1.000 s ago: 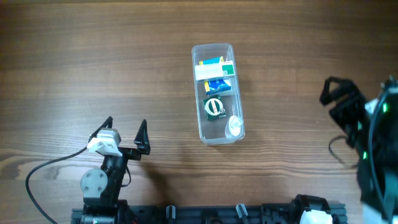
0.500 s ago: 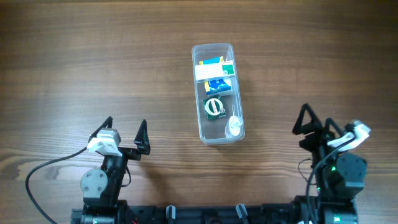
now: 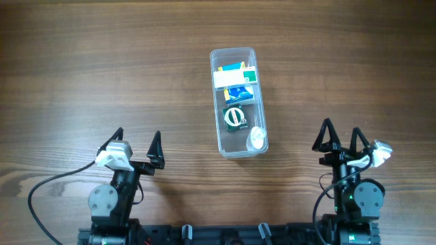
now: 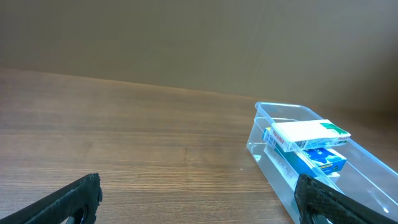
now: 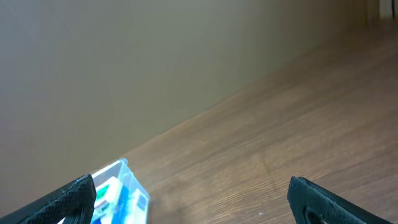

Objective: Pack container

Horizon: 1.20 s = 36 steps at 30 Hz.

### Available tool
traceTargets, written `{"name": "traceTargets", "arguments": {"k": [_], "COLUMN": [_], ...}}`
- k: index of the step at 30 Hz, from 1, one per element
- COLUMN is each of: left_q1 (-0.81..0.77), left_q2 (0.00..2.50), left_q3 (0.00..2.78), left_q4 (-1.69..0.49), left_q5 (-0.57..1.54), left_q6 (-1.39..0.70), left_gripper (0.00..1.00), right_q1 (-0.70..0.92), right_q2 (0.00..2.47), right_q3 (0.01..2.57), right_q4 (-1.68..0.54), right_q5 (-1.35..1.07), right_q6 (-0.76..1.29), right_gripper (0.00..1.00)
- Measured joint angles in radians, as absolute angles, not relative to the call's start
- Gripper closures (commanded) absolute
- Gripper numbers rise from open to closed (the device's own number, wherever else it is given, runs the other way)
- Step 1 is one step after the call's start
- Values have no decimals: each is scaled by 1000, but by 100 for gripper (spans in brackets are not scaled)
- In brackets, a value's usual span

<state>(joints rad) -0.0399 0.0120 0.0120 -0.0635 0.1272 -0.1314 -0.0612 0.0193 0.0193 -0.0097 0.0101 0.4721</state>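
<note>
The clear plastic container (image 3: 221, 102) stands in the middle of the table. Inside it lie a white box with a green end (image 3: 235, 76), a blue box (image 3: 240, 93), a round green-and-white item (image 3: 234, 118) and a small clear bottle (image 3: 257, 138). The container also shows at the right of the left wrist view (image 4: 264, 146) and at the lower left of the right wrist view (image 5: 121, 186). My left gripper (image 3: 138, 144) is open and empty near the front left. My right gripper (image 3: 340, 138) is open and empty near the front right.
The wooden table (image 3: 102, 68) stretches around the container. A black cable (image 3: 48, 187) loops by the left arm's base. The arm bases (image 3: 109, 204) stand at the front edge.
My right arm has swung in from the right edge and settled at the front right, gripper open. The left arm and the container have not moved.
</note>
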Motion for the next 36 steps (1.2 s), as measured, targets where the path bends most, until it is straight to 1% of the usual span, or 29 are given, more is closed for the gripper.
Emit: {"name": "traceTargets", "arguments": {"k": [3,8,36], "left_q1": [-40,-40,-40], "left_q2": [12,12,12], "left_q3": [12,12,12], "left_q4": [-63,-63,-63], "left_q5": [127,127,127], "left_q6": [-131,-131,-131], "left_gripper": [0,0,0], "right_q1": [-61,-61,-61], "right_q2": [19,19,19], "right_q3": [19,19,19], "right_q4": [-10,-9,-9], "right_q5": [-2,-4,-7], "right_q6": [423,398,395], "right_gripper": [0,0,0]}}
